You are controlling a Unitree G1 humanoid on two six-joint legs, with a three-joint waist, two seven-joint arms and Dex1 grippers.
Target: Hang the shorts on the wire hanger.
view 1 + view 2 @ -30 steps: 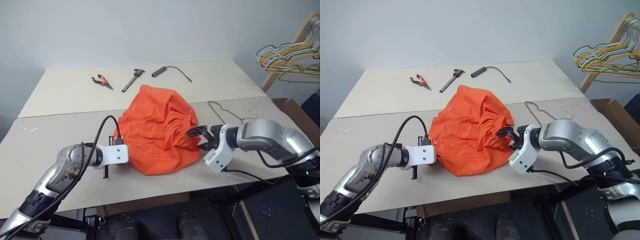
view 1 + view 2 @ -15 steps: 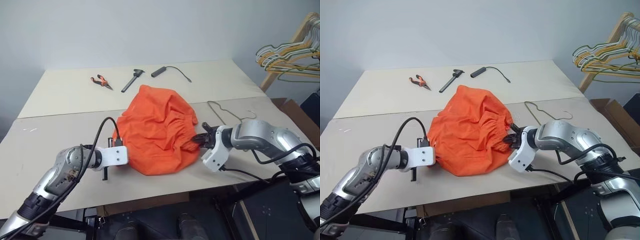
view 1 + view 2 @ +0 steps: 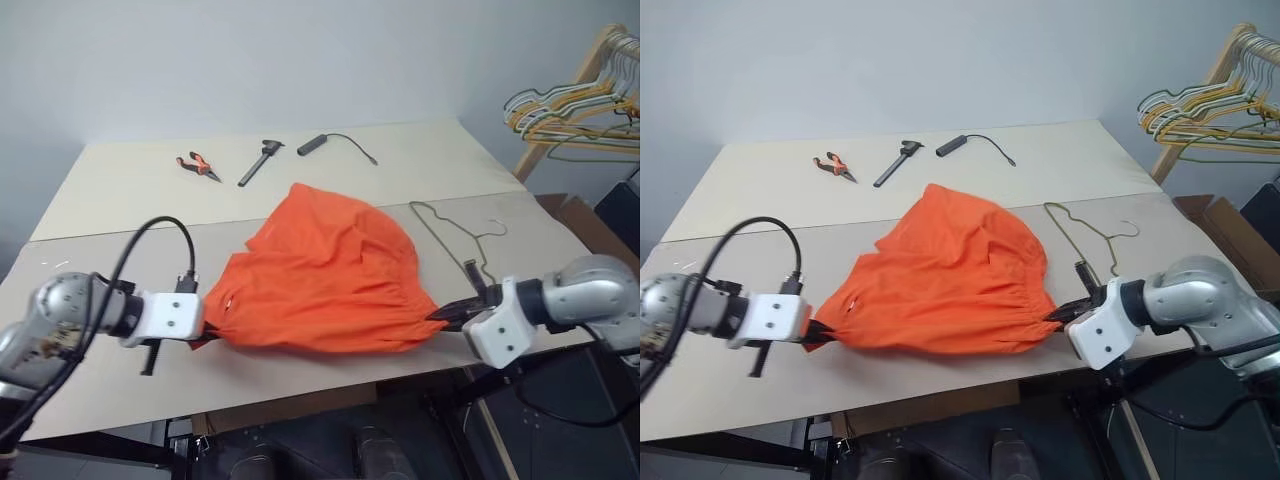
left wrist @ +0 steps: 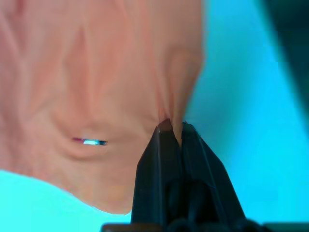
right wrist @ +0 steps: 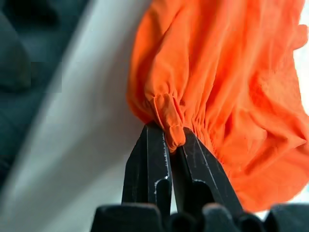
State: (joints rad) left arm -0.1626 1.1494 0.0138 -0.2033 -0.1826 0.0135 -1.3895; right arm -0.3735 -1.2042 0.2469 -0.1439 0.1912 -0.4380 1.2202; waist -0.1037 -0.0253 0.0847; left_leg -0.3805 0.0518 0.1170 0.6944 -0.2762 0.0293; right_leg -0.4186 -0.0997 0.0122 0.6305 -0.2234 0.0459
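The orange shorts [image 3: 320,275] are stretched wide across the front table, held up by their gathered waistband at both ends. My left gripper [image 3: 205,330] is shut on the left end of the waistband, and the left wrist view shows fabric pinched between its fingers [image 4: 164,145]. My right gripper [image 3: 445,315] is shut on the right end, with a fold of elastic between its fingers [image 5: 154,159]. The wire hanger [image 3: 455,235] lies flat on the table just behind and right of the shorts, its hook toward the right.
Orange-handled pliers [image 3: 200,165], a black caliper-like tool [image 3: 258,162] and a black probe with a cable [image 3: 330,142] lie on the far table. A wooden rack with coloured hangers [image 3: 570,105] stands at the right. The table's front edge [image 3: 300,385] runs close below the shorts.
The right gripper closed on the waistband. Both arms then pulled apart and back toward me, drawing the bunched shorts out into a wide, taut shape.
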